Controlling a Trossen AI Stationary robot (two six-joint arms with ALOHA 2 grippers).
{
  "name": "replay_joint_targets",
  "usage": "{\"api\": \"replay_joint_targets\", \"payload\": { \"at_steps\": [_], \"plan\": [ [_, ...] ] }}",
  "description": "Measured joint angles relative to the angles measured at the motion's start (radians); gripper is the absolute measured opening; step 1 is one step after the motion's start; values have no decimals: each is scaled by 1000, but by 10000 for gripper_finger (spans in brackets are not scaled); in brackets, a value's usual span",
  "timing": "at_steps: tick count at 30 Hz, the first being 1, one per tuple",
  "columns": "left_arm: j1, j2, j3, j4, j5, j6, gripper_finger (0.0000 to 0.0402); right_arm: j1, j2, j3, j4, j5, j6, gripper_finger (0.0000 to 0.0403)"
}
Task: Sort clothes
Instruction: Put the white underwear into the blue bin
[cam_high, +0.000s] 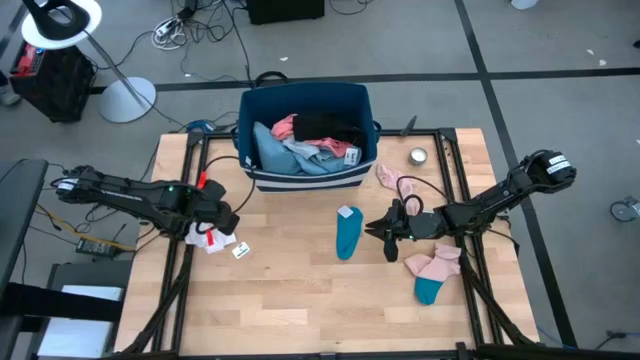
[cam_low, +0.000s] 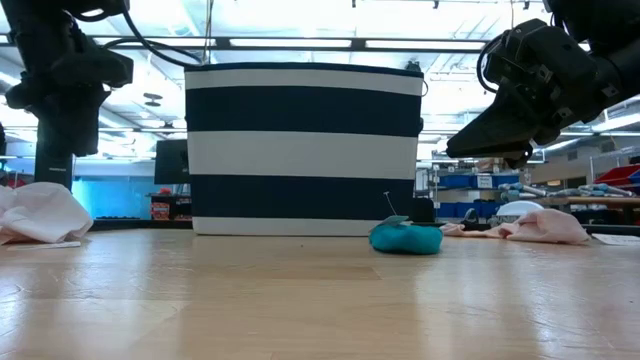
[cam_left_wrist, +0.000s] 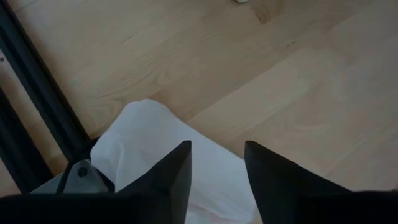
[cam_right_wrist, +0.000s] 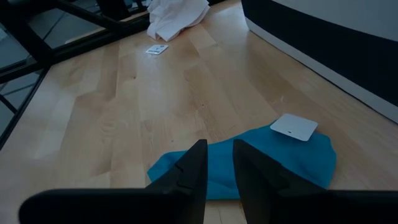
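A: Table's nine o'clock edge: left gripper (cam_high: 222, 222) over the crumpled white cloth garment (cam_high: 207, 238), jaws released, gap showing, nothing grasped.

B: Twelve o'clock?

A: Navy white-striped fabric bin (cam_high: 345, 175) holding light-blue, pink, black clothes.

B: Centre?

A: Flat teal sock (cam_high: 347, 233). At its three o'clock, right gripper (cam_high: 383, 231); jaws narrowly parted, empty. Pink-and-teal socks (cam_high: 433, 272) toward five o'clock.

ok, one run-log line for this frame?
left gripper: open over white garment, table's left edge | right gripper: narrow gap, empty, right of teal sock | bin: holds clothes
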Motion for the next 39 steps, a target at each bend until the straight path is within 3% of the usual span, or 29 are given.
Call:
{"api": "replay_joint_targets", "payload": {
  "at_steps": [7,15,21,27,31,39],
  "plan": [
    [0,1,0,-49,-3,-1,190,0,0,0,0,0,0,77],
    [0,41,0,-64,1,-100,193,0,0,0,0,0,0,77],
    [0,141,0,-29,-21,-157,193,0,0,0,0,0,1,77],
    [0,191,0,14,-6,96,193,0,0,0,0,0,1,77],
    [4,190,0,62,107,339,193,0,0,0,3,0,1,77],
    [16,216,0,59,259,549,193,0,0,0,11,0,2,77]
  ]
}}
